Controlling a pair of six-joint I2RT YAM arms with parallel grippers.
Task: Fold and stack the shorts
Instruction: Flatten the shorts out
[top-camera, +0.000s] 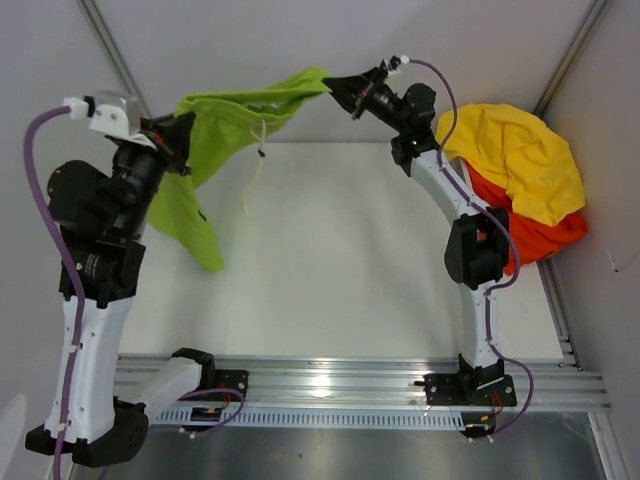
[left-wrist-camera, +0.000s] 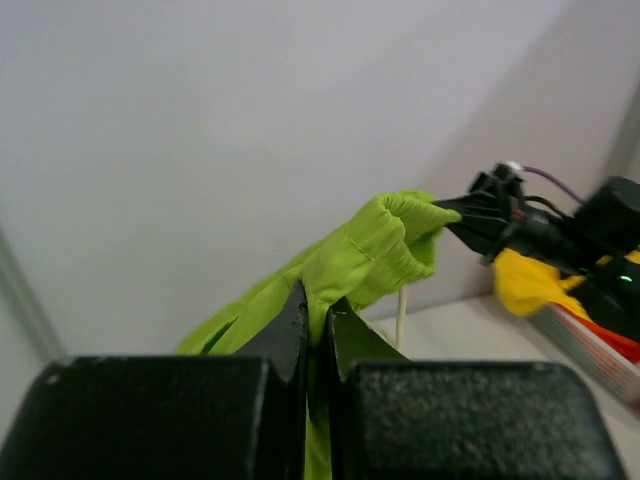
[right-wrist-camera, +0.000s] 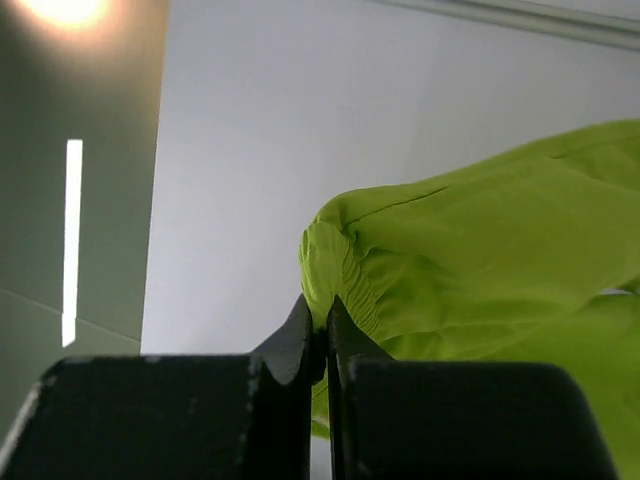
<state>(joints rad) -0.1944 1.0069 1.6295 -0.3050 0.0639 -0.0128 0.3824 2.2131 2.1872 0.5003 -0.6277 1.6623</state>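
Spreading, by the look of it, as the step in hand: soft lime-green cloth shorts (top-camera: 240, 115) held up off the white table (top-camera: 340, 260), stretched along the waistband between the two arms near the far wall. Left gripper (top-camera: 178, 140) pinched tight on one end of the waistband, jaws closed on a fold of green cloth in the left wrist view (left-wrist-camera: 318, 310). Right gripper (top-camera: 340, 92) likewise clamped on the gathered elastic at the other end, fabric bunched just above its fingertips (right-wrist-camera: 322, 320). One leg hanging loose below the left grip, thin white drawstring (top-camera: 258, 165) dangling under the middle. Nothing folded yet, nothing stacked.

At the far right edge of the table, well apart: crumpled orange-red cloth (top-camera: 545, 235), probably the second pair, lying under rumpled yellow cloth (top-camera: 520, 160).

Next move, as a judgement: lower both grips together toward bare table, keeping the waistband taut, so as to lay the garment flat. Then release and regrip for the first fold. Risk of the hanging leg tucking underneath on the way down.
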